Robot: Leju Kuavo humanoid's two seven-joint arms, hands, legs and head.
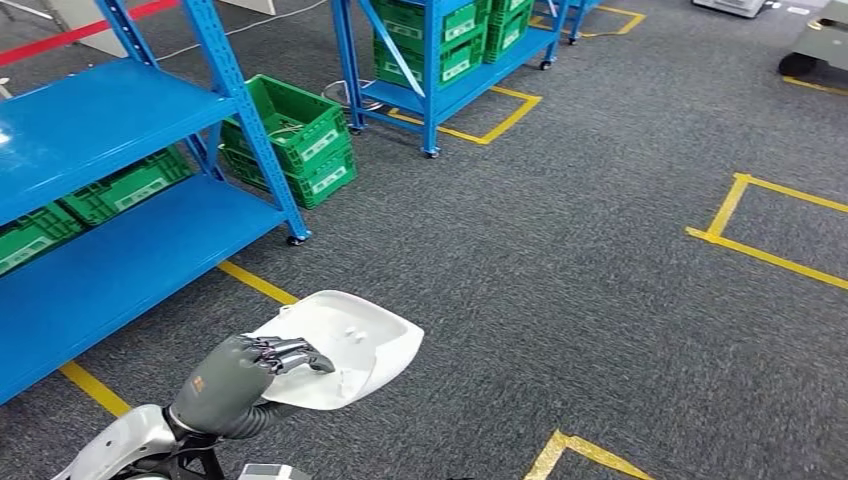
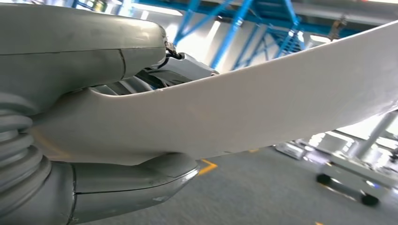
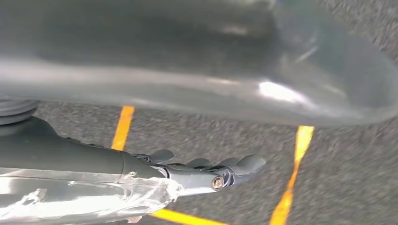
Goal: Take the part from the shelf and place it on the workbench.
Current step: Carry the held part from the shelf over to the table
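Left hand [image 1: 245, 375] grips the white part [image 1: 345, 345] above the grey carpet [image 1: 560, 260] (blue shelf [image 1: 110, 200] nearby); right hand [image 3: 206, 171] holds nothing, fingers extended.

This is a warehouse or factory floor. Blue steel racking on castors [image 1: 150, 160] fills the upper left of the head view, with a second blue rack [image 1: 440, 60] at top centre, and both carry green plastic crates [image 1: 300, 135] with white labels. The grey carpeted floor [image 1: 560, 260] is marked with yellow tape lines [image 1: 765, 255] outlining bays at right and bottom.
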